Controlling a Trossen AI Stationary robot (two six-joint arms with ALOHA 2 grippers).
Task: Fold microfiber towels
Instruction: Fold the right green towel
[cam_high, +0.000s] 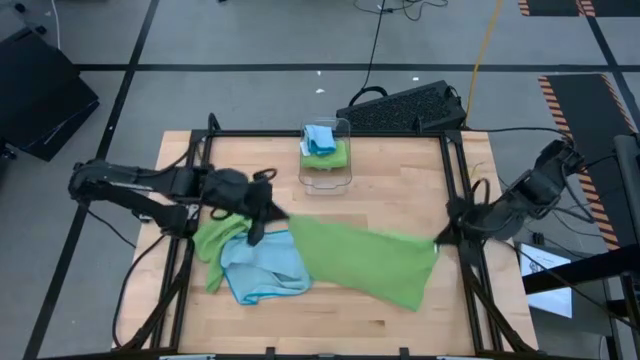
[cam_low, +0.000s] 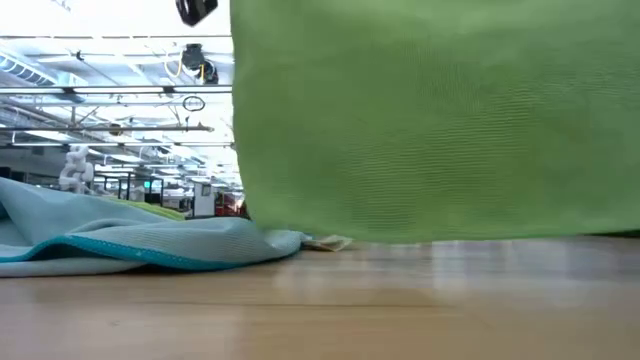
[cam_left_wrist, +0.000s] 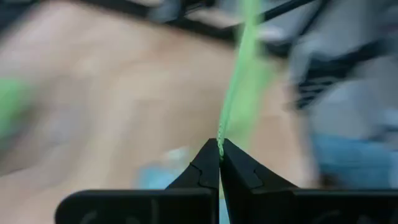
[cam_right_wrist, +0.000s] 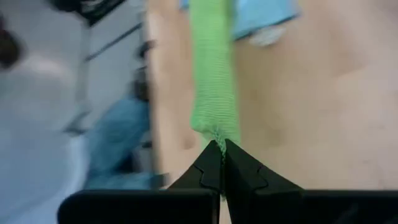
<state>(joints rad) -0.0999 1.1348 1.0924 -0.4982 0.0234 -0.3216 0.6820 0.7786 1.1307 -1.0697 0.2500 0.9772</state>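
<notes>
A: Where the left gripper (cam_left_wrist: 219, 144) pinches, its two fingers are pressed together on the edge of a lime green towel (cam_high: 365, 262); the right gripper (cam_right_wrist: 219, 146) is clamped the same way on the opposite end.

B: And seen from above?

A: The left gripper (cam_high: 268, 205) sits at about nine o'clock from the table's (cam_high: 400, 160) middle; the right gripper (cam_high: 442, 236) is at about three o'clock, near the table's edge; the green towel hangs stretched between them, its lower edge just clear of the wood in the low view.

B: The other towels?

A: A light blue towel (cam_high: 262, 265) lies crumpled at about seven o'clock, just beside the stretched one, with another green towel (cam_high: 212, 240) bunched against it; the low view shows that light blue towel (cam_low: 120, 240) flat on the wood beside the hanging green towel (cam_low: 430, 120).

B: Anything at twelve?

A: A clear plastic bin (cam_high: 327, 155), holding folded green and blue towels.
</notes>
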